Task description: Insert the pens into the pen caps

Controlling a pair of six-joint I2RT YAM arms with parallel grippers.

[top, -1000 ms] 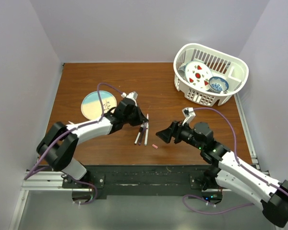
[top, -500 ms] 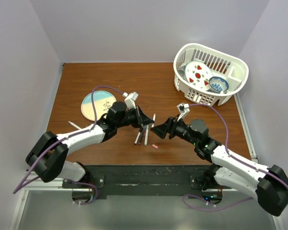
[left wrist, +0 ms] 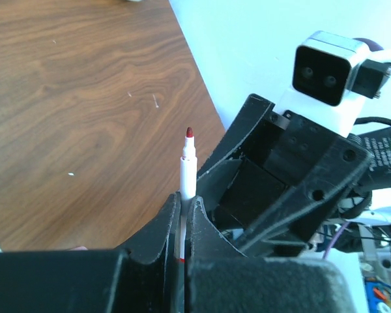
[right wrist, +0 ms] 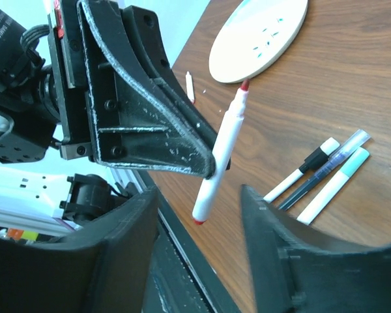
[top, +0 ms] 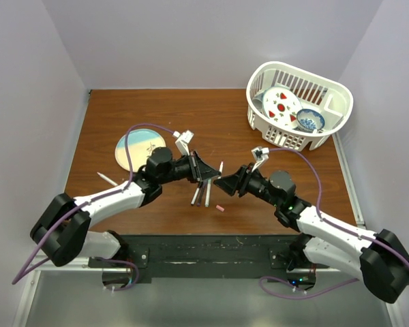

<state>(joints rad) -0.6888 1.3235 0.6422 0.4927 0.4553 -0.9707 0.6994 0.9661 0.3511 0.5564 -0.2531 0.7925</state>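
Since both arms have swung inward in the overhead view, the left gripper [top: 206, 170] now meets the right gripper [top: 226, 182] above the pink cap [top: 220, 208] on the table. From the left wrist, its jaws clamp a red-tipped pen [left wrist: 187, 166]. From the right wrist, that pen sits between jaws that are apart but narrowing, likely a handover.

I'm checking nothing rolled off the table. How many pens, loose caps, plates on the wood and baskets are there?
Pens: 5 (red-tipped pen in the left gripper, cluster of three pens, lone pen at the left)
Loose caps: 1 (pink cap)
Plates on the wood: 1 (round plate)
Baskets: 1 (white basket)
Total: 8
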